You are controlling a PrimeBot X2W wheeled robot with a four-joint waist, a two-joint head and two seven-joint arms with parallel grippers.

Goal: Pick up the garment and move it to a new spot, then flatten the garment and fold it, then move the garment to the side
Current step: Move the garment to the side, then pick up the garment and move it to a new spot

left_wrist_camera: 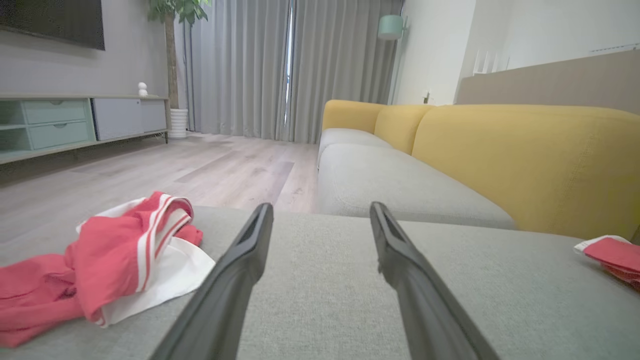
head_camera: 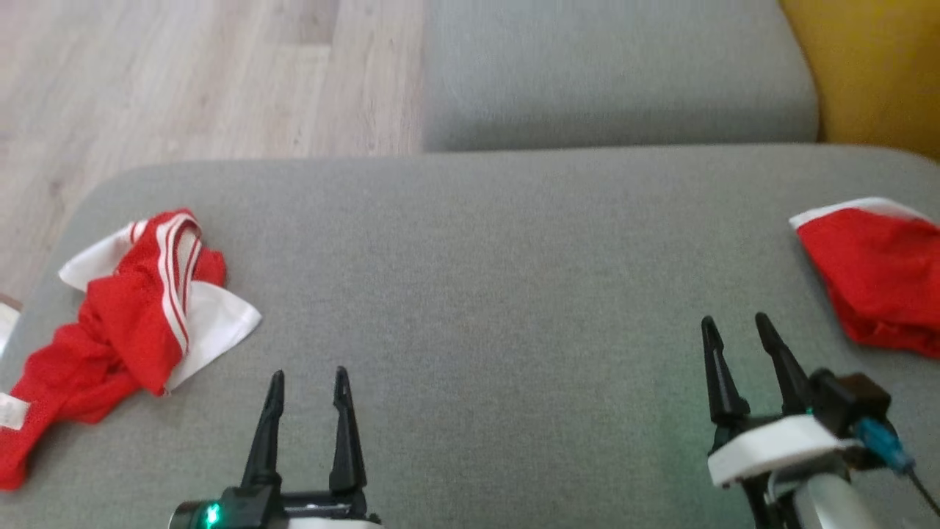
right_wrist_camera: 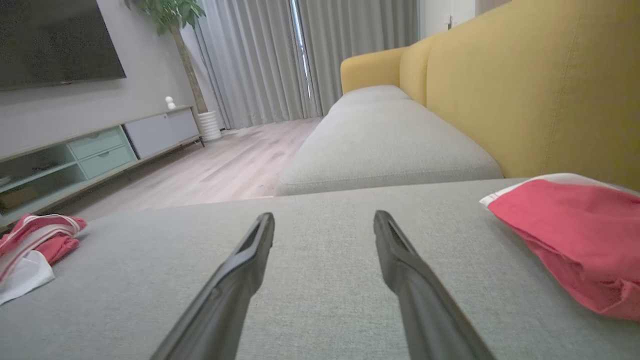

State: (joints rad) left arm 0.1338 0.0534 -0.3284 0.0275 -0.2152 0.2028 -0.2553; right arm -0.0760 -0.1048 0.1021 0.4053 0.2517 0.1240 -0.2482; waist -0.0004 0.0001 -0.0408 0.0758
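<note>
Left claw [head_camera: 309, 373] and right claw [head_camera: 734, 318]: both spread wide, gripping nothing, poised over broad grey fabric sofa cushion [head_camera: 470, 242]. Red-and-white striped garment [head_camera: 125, 323] crumpled at cushion's left edge, apart from left claw. Smaller folded red cloth with white trim [head_camera: 881, 272] resting at far right edge.

Crumpled garment [head_camera: 125, 323]: is showing bright red, with thin white stripes running along one band and plain white panels peeking out.
Right-hand garment [head_camera: 877, 279]: is showing the same red, with a white edge along one side.
Seat cushion [head_camera: 477, 294]: is reading plain grey.
Sofa back [left_wrist_camera: 525, 155]: is glowing mustard yellow.
Floor [head_camera: 183, 81]: is showing pale wood grain.
Left gripper [head_camera: 308, 373]: is showing black fingers, a green light glowing at its base.
Right gripper [head_camera: 734, 318]: is showing black fingers, a white collar and a blue plug.
Curtains [left_wrist_camera: 250, 65]: are hanging grey.
</note>
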